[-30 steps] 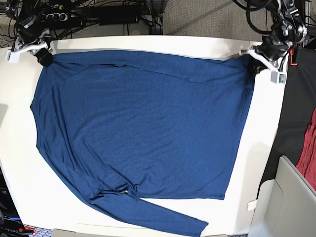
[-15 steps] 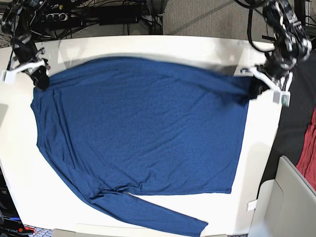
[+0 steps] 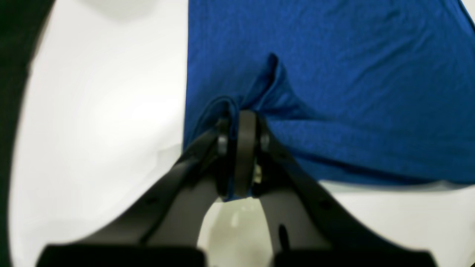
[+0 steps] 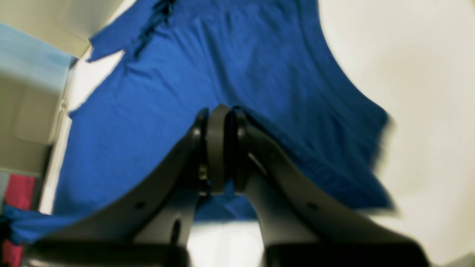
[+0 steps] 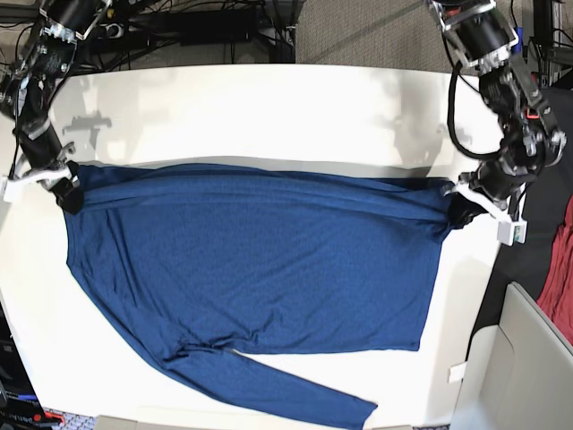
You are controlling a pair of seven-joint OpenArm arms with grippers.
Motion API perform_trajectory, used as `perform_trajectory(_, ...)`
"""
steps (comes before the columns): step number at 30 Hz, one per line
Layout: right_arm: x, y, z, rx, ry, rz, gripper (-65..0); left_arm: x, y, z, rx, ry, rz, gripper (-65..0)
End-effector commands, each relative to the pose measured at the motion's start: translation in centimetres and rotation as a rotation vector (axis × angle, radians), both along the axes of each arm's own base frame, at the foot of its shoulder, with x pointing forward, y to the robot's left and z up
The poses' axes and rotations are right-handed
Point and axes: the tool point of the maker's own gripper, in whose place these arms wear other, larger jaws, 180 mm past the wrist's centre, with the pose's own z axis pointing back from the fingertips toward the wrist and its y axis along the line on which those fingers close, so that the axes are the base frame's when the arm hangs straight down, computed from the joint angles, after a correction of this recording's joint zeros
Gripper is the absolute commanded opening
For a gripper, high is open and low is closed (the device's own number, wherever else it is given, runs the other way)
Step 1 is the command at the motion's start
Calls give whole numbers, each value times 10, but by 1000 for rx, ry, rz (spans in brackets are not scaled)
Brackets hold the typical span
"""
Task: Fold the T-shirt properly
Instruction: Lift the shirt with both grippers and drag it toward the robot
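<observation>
The dark navy T-shirt (image 5: 251, 260) lies spread on the white table (image 5: 269, 107), with one long sleeve trailing to the front edge. Its far edge is stretched in a straight line between both grippers. On the right of the base view, my left gripper (image 5: 466, 208) is shut on the shirt's far right corner. The left wrist view shows the same gripper (image 3: 241, 122) with T-shirt fabric (image 3: 334, 74) bunched between its fingers. My right gripper (image 5: 67, 193) is shut on the far left corner. In the right wrist view that gripper (image 4: 219, 115) pinches the T-shirt cloth (image 4: 222, 66).
A reddish-maroon cloth (image 5: 560, 269) hangs off the table's right side over dark fabric. A beige bin (image 5: 524, 358) stands at the lower right. Cables and a power strip (image 5: 179, 27) run behind the table's back edge.
Both grippers have moved toward the table's front, carrying the shirt's far corners. The far edge has come away from the back edge, leaving bare table behind it. The near hem and sleeve stayed put.
</observation>
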Motion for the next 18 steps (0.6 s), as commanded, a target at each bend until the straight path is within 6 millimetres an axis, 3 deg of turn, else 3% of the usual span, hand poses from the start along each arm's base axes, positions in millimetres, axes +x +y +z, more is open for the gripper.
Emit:
perform_trajectory(1,11,-8,15,-1,-56,-12,-632,12,6,17,4,-68,10,-649)
perform_trajectory(10,47,-7,6,108,-82,-13,-632,37,7,8,-84,-67,42,-649)
perform_trajectory(15,56,-7,-6,168,-60,-29,-625,36,7,-11,-125,-25,58,-648)
perform_trajectory(18,57,-8,-10,185,-49,-39,-564,32,6,-27,-150,26,61,-612)
